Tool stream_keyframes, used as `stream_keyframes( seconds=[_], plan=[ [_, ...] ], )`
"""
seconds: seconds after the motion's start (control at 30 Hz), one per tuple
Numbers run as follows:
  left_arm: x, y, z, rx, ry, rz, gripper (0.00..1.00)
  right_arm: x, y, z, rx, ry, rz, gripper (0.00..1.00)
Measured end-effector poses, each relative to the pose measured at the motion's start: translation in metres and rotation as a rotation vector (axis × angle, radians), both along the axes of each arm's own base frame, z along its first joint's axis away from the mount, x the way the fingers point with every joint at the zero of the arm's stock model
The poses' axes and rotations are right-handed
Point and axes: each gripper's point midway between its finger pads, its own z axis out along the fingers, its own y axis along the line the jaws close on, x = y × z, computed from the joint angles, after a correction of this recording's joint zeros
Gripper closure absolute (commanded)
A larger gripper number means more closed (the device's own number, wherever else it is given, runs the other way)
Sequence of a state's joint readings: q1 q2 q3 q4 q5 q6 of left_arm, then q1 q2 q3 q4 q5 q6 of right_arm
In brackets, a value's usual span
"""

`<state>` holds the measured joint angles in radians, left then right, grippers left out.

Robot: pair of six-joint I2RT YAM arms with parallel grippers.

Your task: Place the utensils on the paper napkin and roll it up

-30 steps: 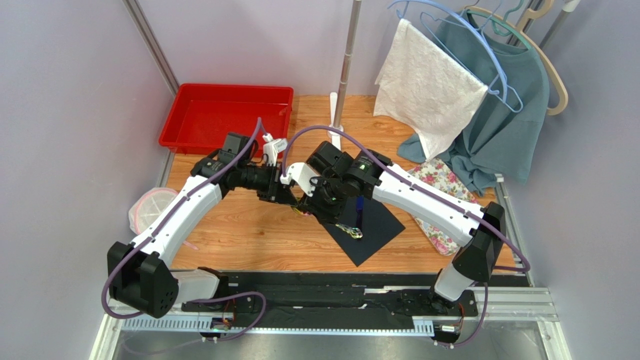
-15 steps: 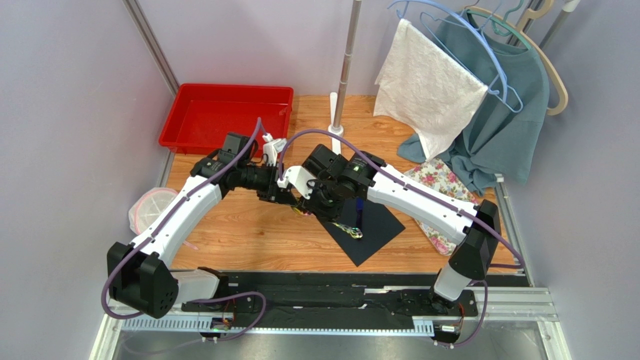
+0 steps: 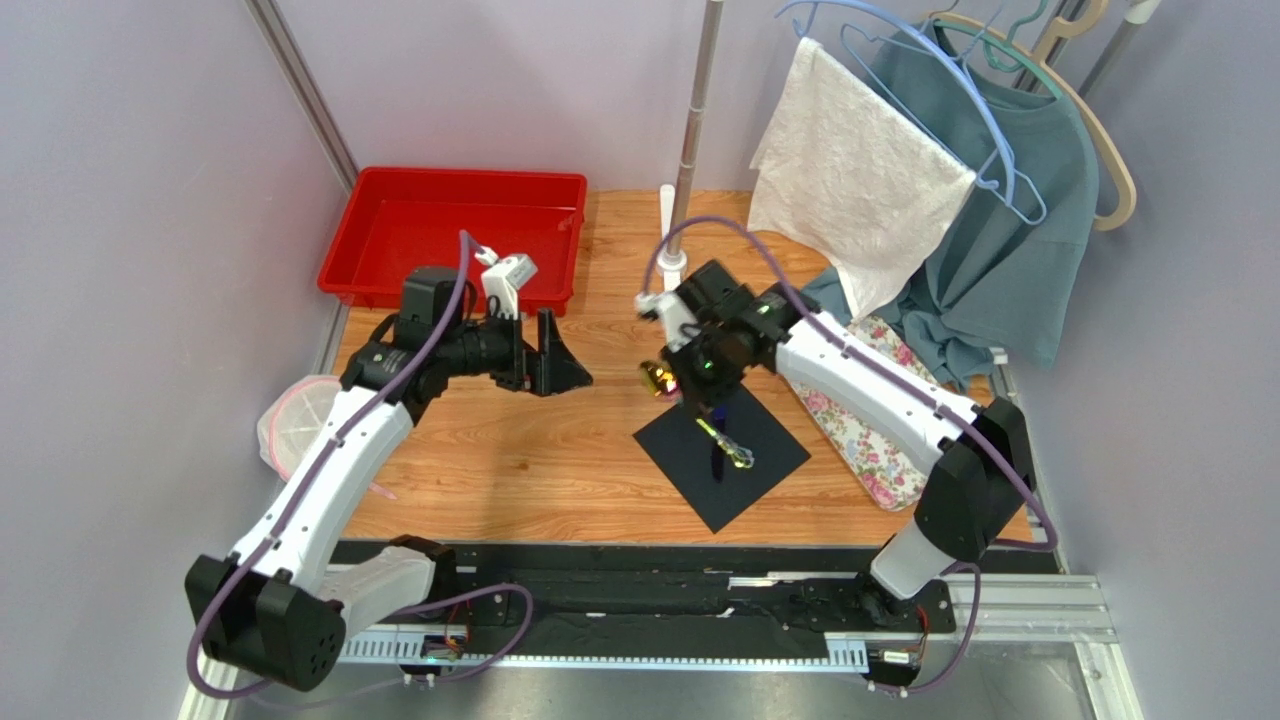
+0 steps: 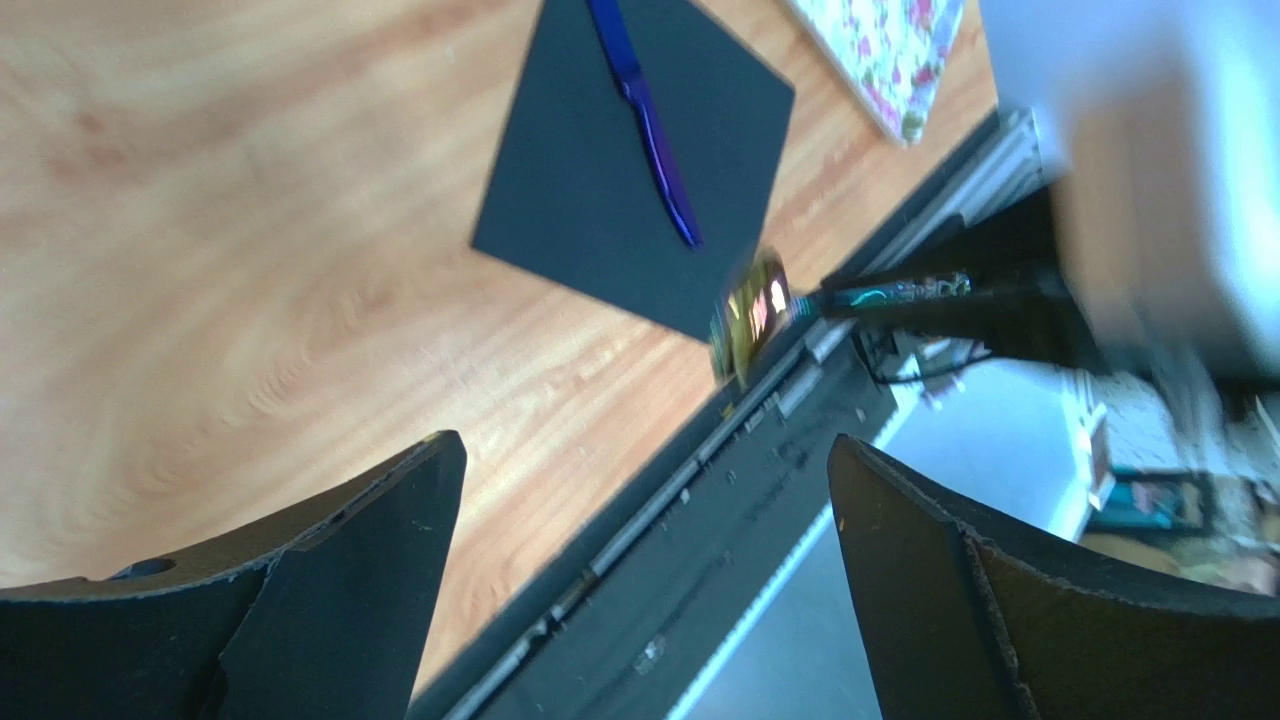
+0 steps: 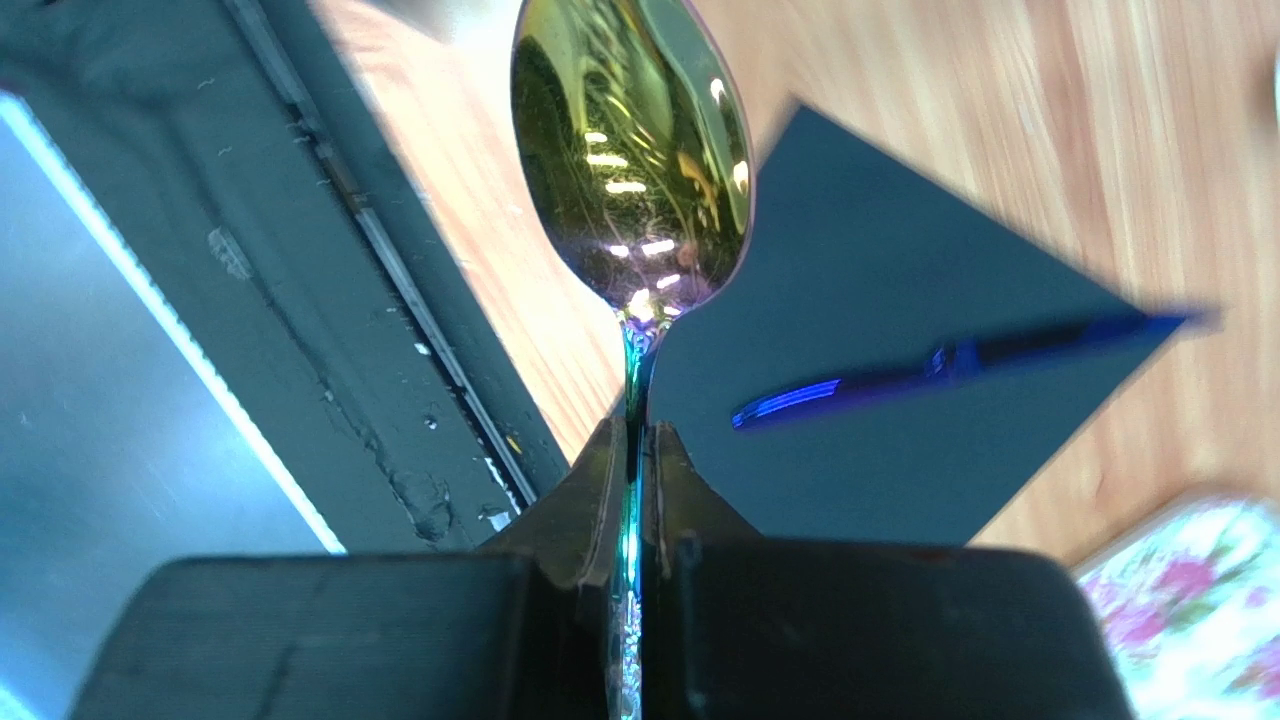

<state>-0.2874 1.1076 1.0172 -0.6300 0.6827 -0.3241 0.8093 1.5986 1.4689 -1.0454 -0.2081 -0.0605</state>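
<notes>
Wooden counter (image 3: 496,465) planks begin at our near edge, and closest on them lies the paper napkin (image 3: 706,492), one black square, flat and unrolled, turned corner-on to us. One blue-handled utensil (image 4: 643,120) rests on it, running toward a corner. The top view shows a glint across it that we cannot resolve into a second piece. Beside the napkin on the right lies one floral mat (image 3: 869,458). Near the napkin's far edge and raised off the counter, the right jaws are clamped on the thin handle of one spoon (image 5: 631,165), its gold bowl sticking out free. We judge this the weak point. Even held close to the bowl, the spoon can swivel or slip. Let go from that height, it can bounce off, land crossed over the other piece, or skid the light sheet out of place. Off to the left, well apart from the napkin, the left jaws stand wide apart and empty. So we count two utensils and one napkin. Farther back sit one red tray (image 3: 436,225) and one white cloth (image 3: 849,173) on a hanger.
</notes>
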Motion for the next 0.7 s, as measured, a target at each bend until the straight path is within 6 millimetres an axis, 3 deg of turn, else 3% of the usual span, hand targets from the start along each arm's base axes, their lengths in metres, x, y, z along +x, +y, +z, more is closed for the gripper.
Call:
stream_keyframes(
  seconds=[0.17,0.27,0.4,0.53,0.7],
  plan=[
    [0.013,0.007,0.032,-0.048,-0.255,0.079,0.01,0.067,-0.085,-0.046,0.018,0.132,-0.571,1.0],
    [0.018,0.012,0.031,-0.056,-0.307,0.134,0.01,0.074,-0.122,-0.076,-0.013,0.173,-0.801,1.0],
    [0.036,0.013,0.028,-0.058,-0.308,0.193,0.01,0.062,-0.119,-0.094,-0.003,0.215,-0.906,1.0],
    [0.041,0.013,0.016,-0.068,-0.277,0.227,0.01,0.07,-0.107,-0.095,0.056,0.207,-0.965,1.0],
    [0.043,0.012,0.015,-0.086,-0.276,0.24,0.01,0.081,-0.1,-0.105,0.097,0.202,-1.012,1.0]
  ],
)
